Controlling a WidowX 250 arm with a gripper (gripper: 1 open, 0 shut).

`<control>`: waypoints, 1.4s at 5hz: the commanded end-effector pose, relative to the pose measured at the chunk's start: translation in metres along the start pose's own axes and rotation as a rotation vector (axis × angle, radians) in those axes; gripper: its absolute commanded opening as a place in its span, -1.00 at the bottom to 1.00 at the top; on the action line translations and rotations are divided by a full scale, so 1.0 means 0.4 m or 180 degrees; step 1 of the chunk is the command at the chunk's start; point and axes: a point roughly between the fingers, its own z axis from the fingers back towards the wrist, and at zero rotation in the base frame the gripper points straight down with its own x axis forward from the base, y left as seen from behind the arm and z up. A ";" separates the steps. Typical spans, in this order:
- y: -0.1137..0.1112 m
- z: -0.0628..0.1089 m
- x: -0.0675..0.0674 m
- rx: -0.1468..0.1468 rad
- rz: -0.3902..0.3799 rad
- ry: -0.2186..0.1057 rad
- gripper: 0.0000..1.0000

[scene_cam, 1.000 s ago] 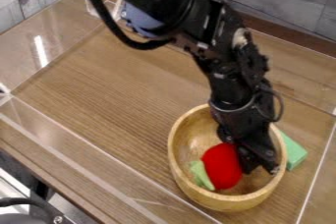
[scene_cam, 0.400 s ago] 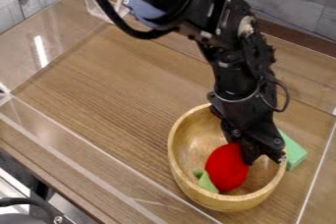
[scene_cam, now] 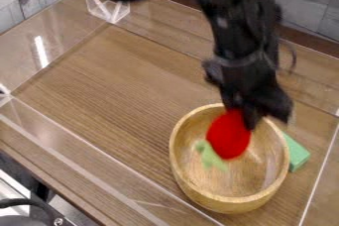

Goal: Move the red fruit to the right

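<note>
The wooden tabletop (scene_cam: 106, 81) with its clear walls looks the same as a second ago, and the wooden bowl (scene_cam: 199, 185) sits in the same spot near the front right corner. The black arm (scene_cam: 239, 22) has changed most: it now stands taller and straighter over the bowl, its lower end raised from deep inside the bowl to about the level of the far rim, and the whole arm is smeared by motion blur. The fingers (scene_cam: 252, 111) are closed on the top of the red fruit (scene_cam: 231, 136), though the blur makes the exact contact hard to read. The fruit, which lay low in the bowl's bottom a second ago, now hangs higher, over the bowl's middle and apparently clear of its floor. The fruit's green leafy top, at its left, has risen with it, and a green piece lies just beside the bowl's right rim, unmoved.
</note>
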 end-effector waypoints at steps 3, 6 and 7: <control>0.142 0.105 0.061 0.0315 0.0541 -0.0279 -1.00; 0.158 0.010 0.053 0.0332 0.0326 -0.0147 -1.00; 0.165 0.013 0.074 0.0342 0.0246 -0.0167 -1.00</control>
